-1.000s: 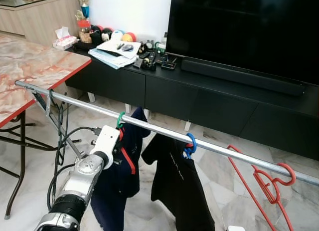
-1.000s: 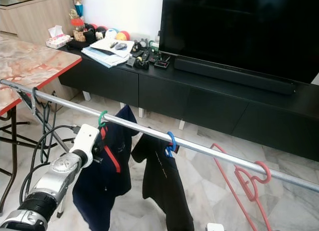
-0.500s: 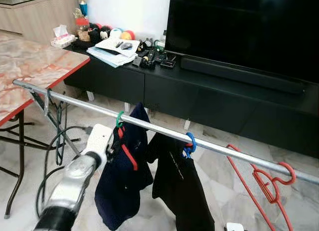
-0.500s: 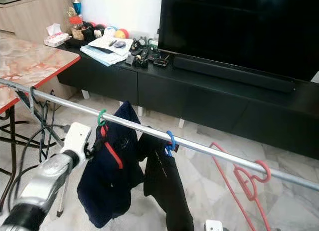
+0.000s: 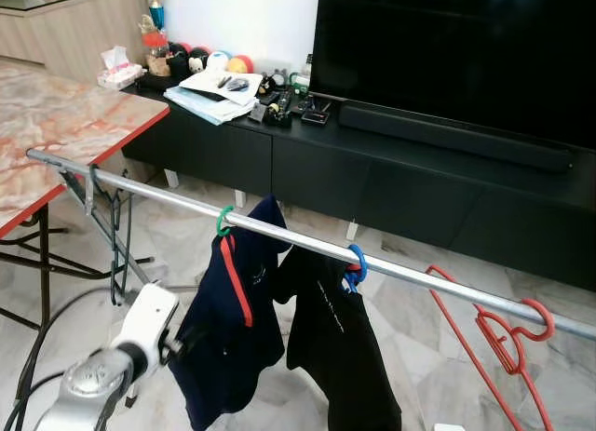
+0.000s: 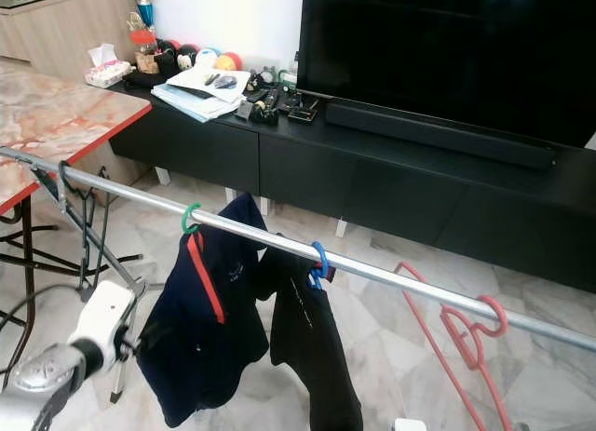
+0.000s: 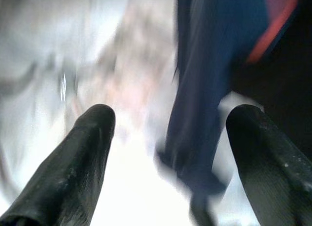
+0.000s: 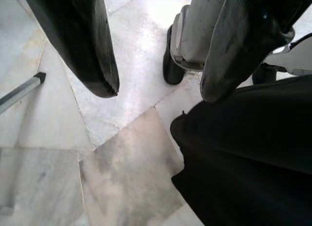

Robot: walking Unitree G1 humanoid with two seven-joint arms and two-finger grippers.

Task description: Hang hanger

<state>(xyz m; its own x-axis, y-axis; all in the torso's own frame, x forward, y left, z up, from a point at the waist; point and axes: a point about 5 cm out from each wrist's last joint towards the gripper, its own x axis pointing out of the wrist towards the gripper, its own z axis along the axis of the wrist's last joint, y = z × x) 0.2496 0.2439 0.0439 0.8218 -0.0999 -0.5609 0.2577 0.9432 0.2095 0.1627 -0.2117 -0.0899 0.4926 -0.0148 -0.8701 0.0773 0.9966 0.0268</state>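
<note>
Now your left gripper (image 7: 168,138) stands wide open with nothing between its fingers, low and to the left of the navy shirt (image 5: 231,343), just beside its hem. From there the green hanger hook (image 5: 224,221) sits up and to the right, already over the metal rail (image 5: 168,200), which runs long from upper left down to lower right. Your left arm is clearly the nearer one. The right gripper (image 8: 158,92) hangs open and empty over the floor, beside dark cloth. I judge the hanger already hung.
</note>
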